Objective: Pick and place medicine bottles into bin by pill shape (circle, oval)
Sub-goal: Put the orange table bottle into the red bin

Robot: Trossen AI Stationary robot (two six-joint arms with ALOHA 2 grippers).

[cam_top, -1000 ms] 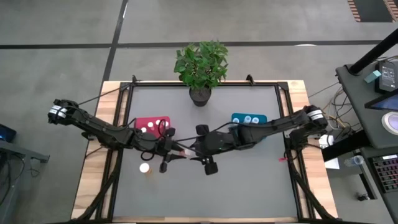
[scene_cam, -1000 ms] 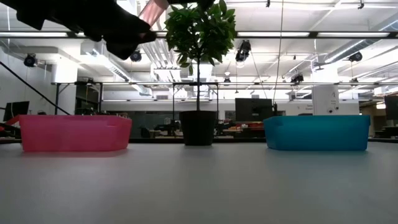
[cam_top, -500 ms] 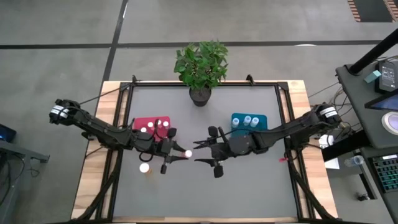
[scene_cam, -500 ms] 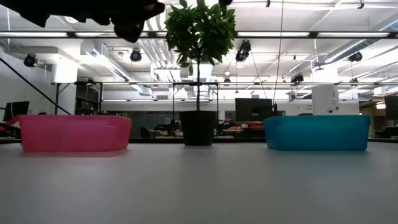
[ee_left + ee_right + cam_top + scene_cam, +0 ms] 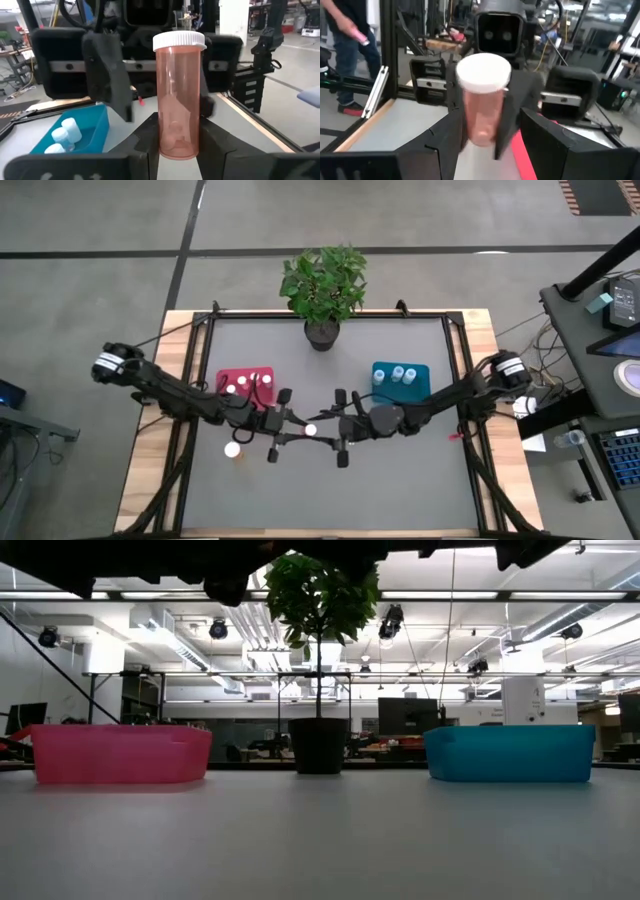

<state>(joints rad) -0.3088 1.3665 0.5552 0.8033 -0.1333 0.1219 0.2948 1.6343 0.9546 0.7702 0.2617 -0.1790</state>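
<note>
An orange medicine bottle with a white cap is held above the table's middle in my left gripper, which is shut on it. The cap points up. My right gripper faces it from the right. It is open, with one finger on either side of the bottle's body, apart from it. Another bottle lies on the table near the red bin. The red bin and the teal bin each hold white-capped bottles. My left gripper pinches the bottle's body near its base between its two fingers. The fingers come level from the table's left. The bottle stands upright, across the line of the fingers, cap up. It is lifted clear of the table.
A potted plant stands at the table's far middle, between the two bins. In the low view the red bin is on the left and the teal bin on the right. A person stands in the room beyond the table.
My left gripper has carried the bottle a little toward the table's right edge, still shut on it. My right gripper stayed about where it was and now stands open in front of the bottle.
</note>
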